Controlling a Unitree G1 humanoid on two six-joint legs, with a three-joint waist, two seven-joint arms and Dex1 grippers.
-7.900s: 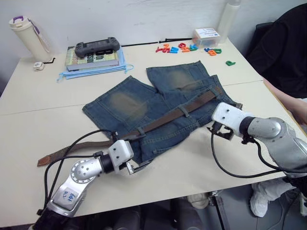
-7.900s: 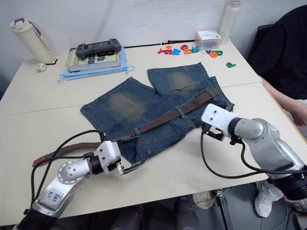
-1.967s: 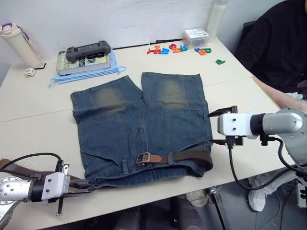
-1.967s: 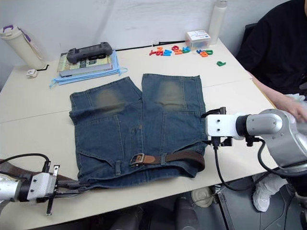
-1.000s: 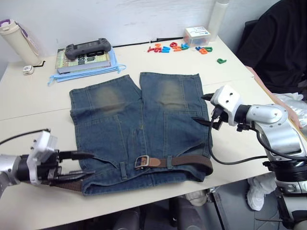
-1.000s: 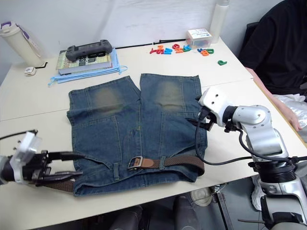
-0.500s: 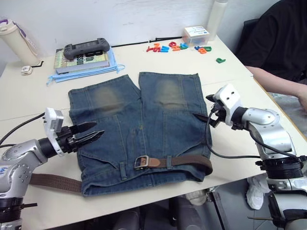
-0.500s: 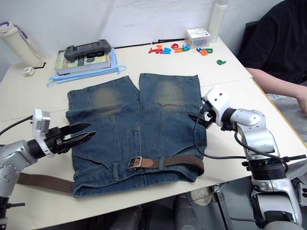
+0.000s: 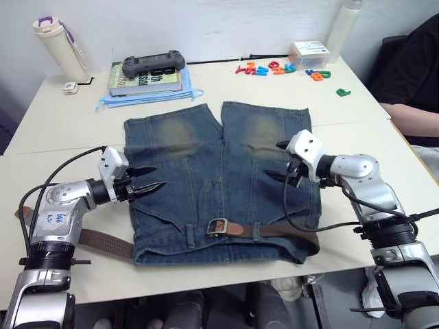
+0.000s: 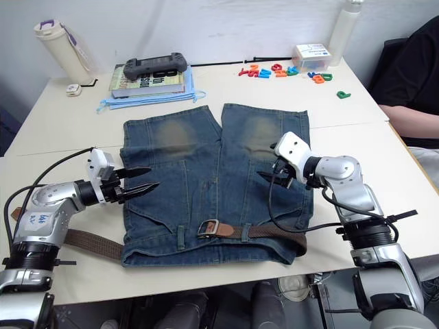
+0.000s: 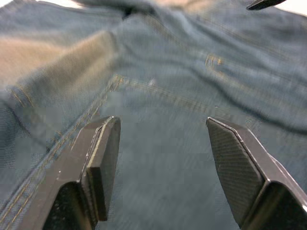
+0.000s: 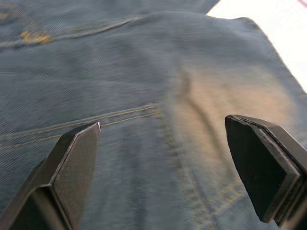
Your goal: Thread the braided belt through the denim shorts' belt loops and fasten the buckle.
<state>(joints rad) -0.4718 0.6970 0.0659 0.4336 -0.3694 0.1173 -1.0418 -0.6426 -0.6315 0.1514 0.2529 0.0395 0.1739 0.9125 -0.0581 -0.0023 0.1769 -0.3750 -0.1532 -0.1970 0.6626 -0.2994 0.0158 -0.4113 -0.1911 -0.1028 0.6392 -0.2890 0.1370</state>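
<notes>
The denim shorts [image 9: 206, 164] lie flat, waistband toward the near table edge. The braided belt [image 9: 288, 233] runs along the waistband under belt loops [image 9: 190, 237], and its silver buckle [image 9: 218, 227] with tan tab sits mid-waistband. A loose brown length of the belt [image 9: 103, 243] trails off the shorts' left side. My left gripper [image 9: 154, 188] hovers part open over the left leg, with only denim [image 11: 163, 96] between its fingers [image 11: 100, 158]. Over the right leg my right gripper [image 9: 275, 161] is open and holds nothing, a faded patch [image 12: 216, 100] lying ahead of it.
At the back stand a tumbler [image 9: 60, 48], a book with a game controller [image 9: 152, 65] on blue masks [image 9: 147, 99], coloured letters [image 9: 281, 68], a white box [image 9: 307, 51] and a bottle [image 9: 343, 24]. A person's arm [image 9: 415, 116] rests at the right edge.
The camera view has shifted. My right gripper has moved inward from the shorts' right edge to over the right leg. The left gripper has moved to over the left leg and narrowed to part open.
</notes>
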